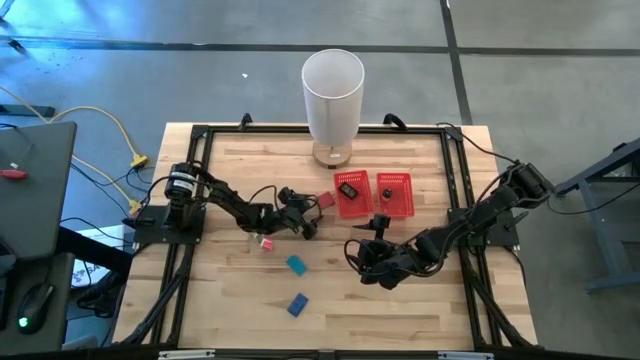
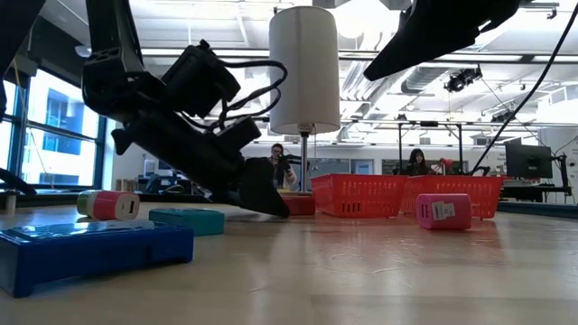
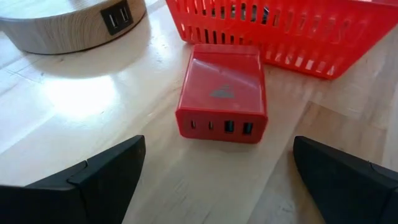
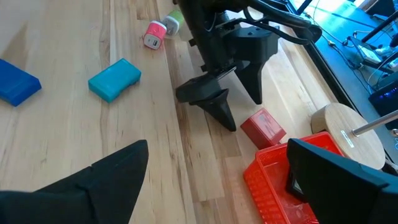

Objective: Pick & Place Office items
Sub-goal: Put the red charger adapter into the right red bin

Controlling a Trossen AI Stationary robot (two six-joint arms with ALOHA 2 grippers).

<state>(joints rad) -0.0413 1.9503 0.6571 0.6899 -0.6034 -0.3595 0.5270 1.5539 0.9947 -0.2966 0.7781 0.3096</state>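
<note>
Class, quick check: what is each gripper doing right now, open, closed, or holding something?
Left gripper: open, empty, fingers either side of the red charger, not touching.
Right gripper: open, empty, over bare table.

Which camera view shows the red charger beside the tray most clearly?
The left wrist view: the red charger fills the middle, ports visible, between the open left gripper fingers. The right wrist view shows it smaller, the high view as a speck, and the low view mostly hides it.
</note>
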